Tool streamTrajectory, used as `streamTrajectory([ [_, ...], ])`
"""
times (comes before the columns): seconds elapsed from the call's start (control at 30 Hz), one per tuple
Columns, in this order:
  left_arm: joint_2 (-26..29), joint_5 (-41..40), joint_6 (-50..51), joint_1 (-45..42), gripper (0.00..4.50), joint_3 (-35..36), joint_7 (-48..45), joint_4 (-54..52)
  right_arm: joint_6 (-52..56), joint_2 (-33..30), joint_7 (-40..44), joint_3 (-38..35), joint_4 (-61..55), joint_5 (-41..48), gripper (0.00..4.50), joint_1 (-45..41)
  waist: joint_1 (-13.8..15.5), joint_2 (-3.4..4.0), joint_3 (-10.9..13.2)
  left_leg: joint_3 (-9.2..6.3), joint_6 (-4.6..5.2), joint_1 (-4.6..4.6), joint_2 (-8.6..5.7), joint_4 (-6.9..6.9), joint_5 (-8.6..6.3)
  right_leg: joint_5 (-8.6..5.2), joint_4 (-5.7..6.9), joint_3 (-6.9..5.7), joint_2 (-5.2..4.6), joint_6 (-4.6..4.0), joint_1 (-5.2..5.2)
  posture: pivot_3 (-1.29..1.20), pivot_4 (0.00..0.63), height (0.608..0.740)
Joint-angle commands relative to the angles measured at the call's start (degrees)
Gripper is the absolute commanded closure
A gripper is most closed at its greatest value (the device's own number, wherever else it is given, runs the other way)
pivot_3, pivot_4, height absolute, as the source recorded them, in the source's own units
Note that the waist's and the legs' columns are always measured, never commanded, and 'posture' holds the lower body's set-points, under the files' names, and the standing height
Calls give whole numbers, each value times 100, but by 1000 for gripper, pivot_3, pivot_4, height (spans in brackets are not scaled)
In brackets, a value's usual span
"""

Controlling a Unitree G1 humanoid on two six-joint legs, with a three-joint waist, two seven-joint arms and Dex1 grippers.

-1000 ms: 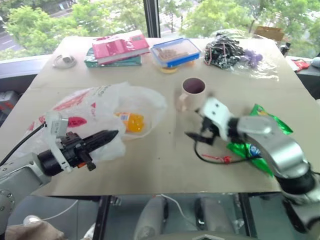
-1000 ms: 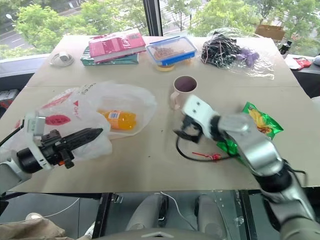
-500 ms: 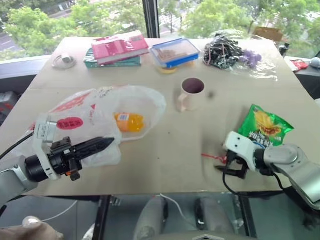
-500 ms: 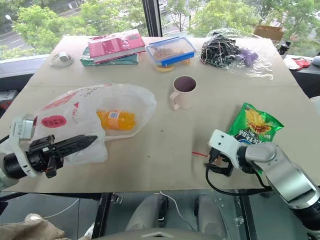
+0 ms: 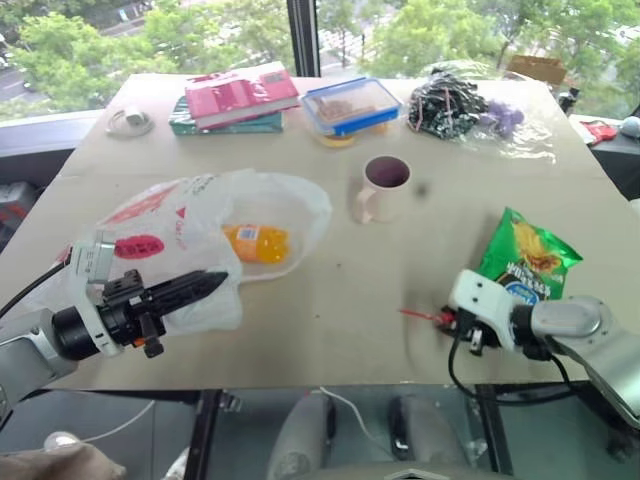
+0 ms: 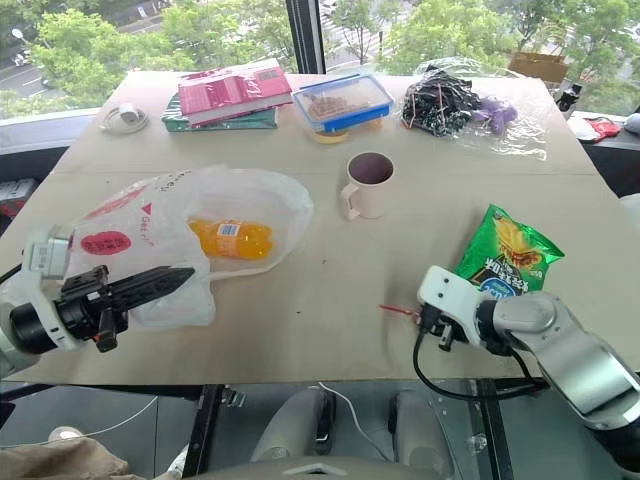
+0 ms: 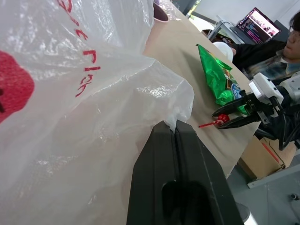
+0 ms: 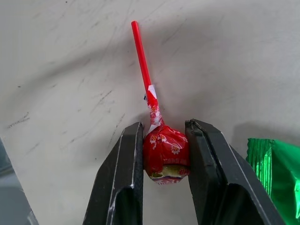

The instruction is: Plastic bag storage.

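Note:
The plastic bag (image 5: 190, 225), crinkly white film with red print, lies on the left of the table with an orange item (image 5: 257, 241) inside. My left gripper (image 7: 174, 125) is shut at the bag's near edge, and a fold of film rises from between its fingertips. My right gripper (image 8: 165, 125) is near the table's front right edge, its two fingers pressed against both sides of a red lollipop (image 8: 165, 150). The lollipop lies on the table with its red stick (image 5: 415, 313) pointing left.
A green chips packet (image 5: 528, 262) lies just behind my right gripper. A pink cup (image 5: 384, 185) stands mid-table. Books (image 5: 235, 95), a blue-lidded food box (image 5: 350, 103) and a clear bag of cords (image 5: 465, 105) line the far edge. A person (image 7: 286, 42) sits beyond the table.
My right arm dropped from beside the cup to the front right of the table, and its fingers closed in on the red lollipop. The left gripper stayed at the bag.

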Motion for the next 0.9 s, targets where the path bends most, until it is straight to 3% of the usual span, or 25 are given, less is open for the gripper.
streamTrajectory([
  [0.03,-80,32,-202,-48,4500,69,-217,-129,-22,543,-55,-237,-166,434,3722,-510,-51,2,1,2,0,0,1,0,0,0,0,2,2,0,-1,0,150,740],
  [0.13,-152,7,-257,-31,4500,92,-342,-189,68,1000,-130,-64,-78,597,3722,-1020,-61,4,2,0,0,0,7,0,0,0,2,1,6,0,-1,0,150,740],
  [0.37,-189,-54,-240,147,4500,286,-431,-357,-366,2516,-613,1059,1659,6,3722,-2836,-72,3,3,-1,-1,2,4,-1,0,2,5,0,7,-3,-3,0,150,740],
  [0.57,-216,-187,-195,280,4500,452,-350,-493,-1811,3892,-551,1833,3794,-649,3722,-4092,-95,4,3,-1,-2,0,-5,-2,1,4,7,0,20,-4,-5,0,150,740],
  [0.73,-297,-351,-207,362,4500,501,-242,-660,-3416,5827,-446,1790,6321,-762,3722,-5094,-218,5,3,-5,-10,3,0,-8,5,9,15,3,37,-7,-10,0,150,740],
  [0.77,-304,-371,-211,377,4500,518,-223,-692,-3604,5941,-469,1725,6501,-826,2671,-5153,-226,4,3,-10,-13,3,2,-11,7,14,14,2,40,-8,-10,0,150,740],
  [0.9,-348,-463,-218,435,4500,610,-83,-719,-3894,5824,-927,1380,6324,-969,863,-4965,-146,1,3,-34,-51,-1,-24,-13,7,14,11,-15,12,-10,-8,0,150,740],
])
